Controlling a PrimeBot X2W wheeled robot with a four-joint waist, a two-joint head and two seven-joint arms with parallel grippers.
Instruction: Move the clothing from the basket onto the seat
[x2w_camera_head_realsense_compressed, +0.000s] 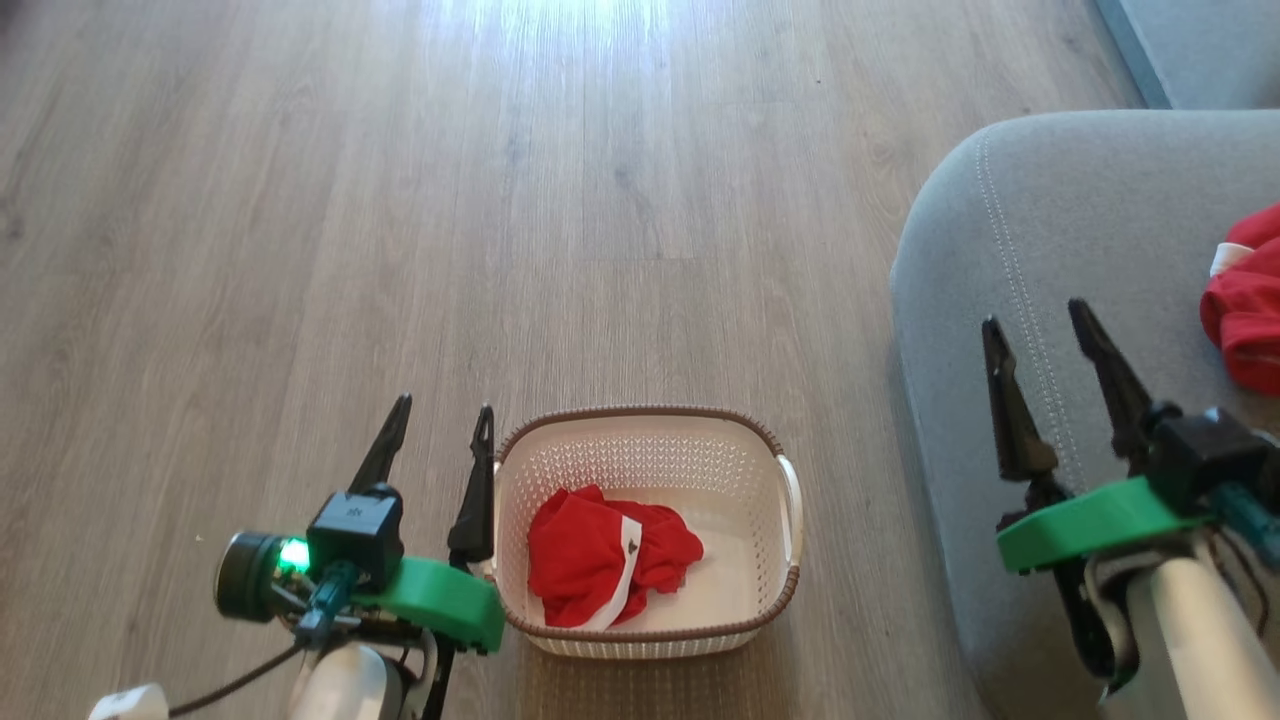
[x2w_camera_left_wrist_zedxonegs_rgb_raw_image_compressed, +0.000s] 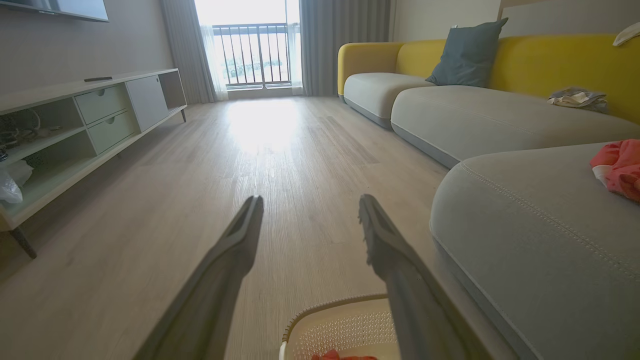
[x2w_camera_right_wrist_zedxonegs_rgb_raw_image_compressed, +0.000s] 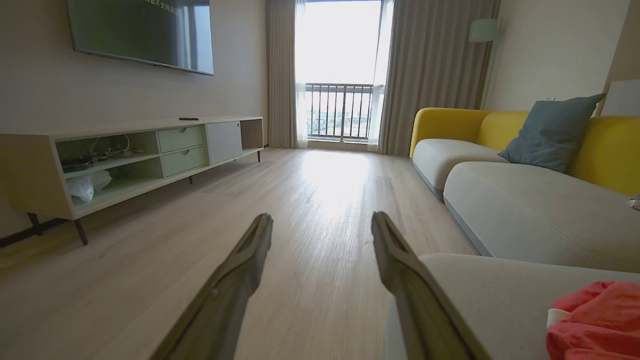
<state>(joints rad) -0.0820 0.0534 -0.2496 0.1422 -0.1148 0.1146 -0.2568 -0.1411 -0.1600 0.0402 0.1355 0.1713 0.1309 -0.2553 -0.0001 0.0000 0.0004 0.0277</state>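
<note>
Red clothing (x2w_camera_head_realsense_compressed: 600, 555) lies crumpled in the basket (x2w_camera_head_realsense_compressed: 640, 455), left of the seat (x2w_camera_head_realsense_compressed: 1000, 230); likely soft, light, floppy, best pinched at a raised fold. Left gripper (x2w_camera_head_realsense_compressed: 445, 408) and right gripper (x2w_camera_head_realsense_compressed: 1034, 313) both spread, empty.

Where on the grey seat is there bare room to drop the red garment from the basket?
The seat is bare from its stitched seam across to the red garment lying at the head view's right edge, and over the rounded far corner. The right tool, open, hangs above that bare strip. It is crowded only around that garment.
</note>
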